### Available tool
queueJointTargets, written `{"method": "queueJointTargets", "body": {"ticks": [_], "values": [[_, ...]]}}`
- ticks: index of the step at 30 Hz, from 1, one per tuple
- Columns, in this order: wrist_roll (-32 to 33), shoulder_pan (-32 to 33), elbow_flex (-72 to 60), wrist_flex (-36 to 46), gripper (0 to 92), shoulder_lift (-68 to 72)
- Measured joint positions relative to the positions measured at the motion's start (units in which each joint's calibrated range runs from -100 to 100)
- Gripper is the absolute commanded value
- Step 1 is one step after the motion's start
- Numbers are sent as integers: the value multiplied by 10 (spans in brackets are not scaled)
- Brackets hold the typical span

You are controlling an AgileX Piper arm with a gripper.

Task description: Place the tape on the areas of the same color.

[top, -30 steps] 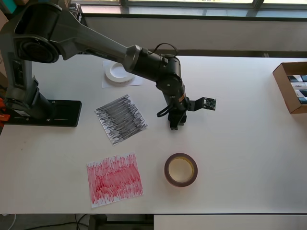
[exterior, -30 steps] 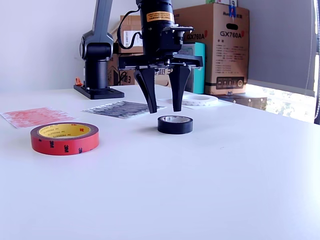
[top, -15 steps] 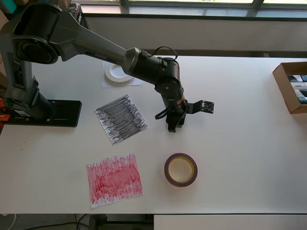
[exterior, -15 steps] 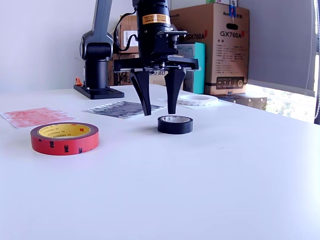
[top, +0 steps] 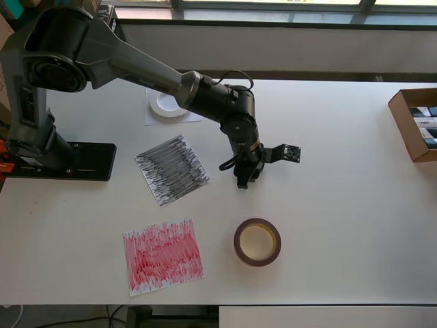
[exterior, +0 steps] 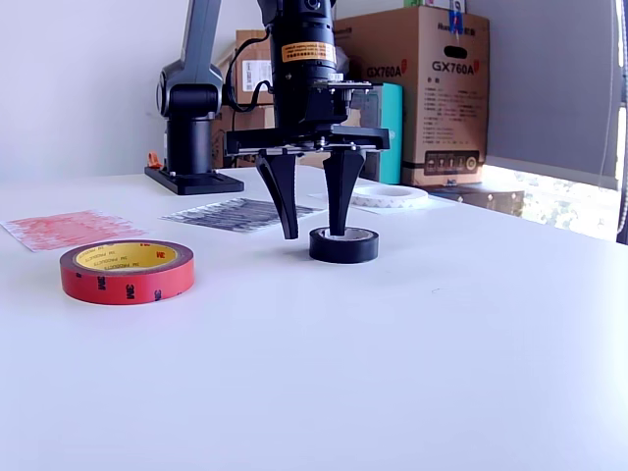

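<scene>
White and bare in most places, the surface (top: 341, 205) filled both views, with a cardboard box (top: 415, 123) at the right edge of the overhead frame and stacked cartons (exterior: 432, 93) in the exterior view's background. Near the centre of the overhead frame the claw (top: 242, 179) pointed straight down; in the exterior view the claw (exterior: 312, 228) stood with its two fingers spread fairly wide, gripping nothing. One finger (exterior: 340, 201) reached down into the opening of the small black roll (exterior: 343, 244), while the other stood just outside the roll on the exterior view's left. Whether either finger touched the roll could not be told.

The red-brown roll (top: 257, 242) lay flat at lower centre of the overhead frame, off any sheet, to the right of the red sheet (top: 163, 256) at lower left. The black sheet (top: 171, 169) lay left of the claw, near it. At upper left, the white ring (top: 166, 104) sat on the white sheet (top: 194, 116), partly hidden by the arm (top: 136, 65).
</scene>
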Motion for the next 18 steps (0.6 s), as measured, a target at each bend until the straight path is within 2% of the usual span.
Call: {"method": "queueJointTargets", "body": {"ticks": [18], "values": [[8,-6,0,0,512,13]]}}
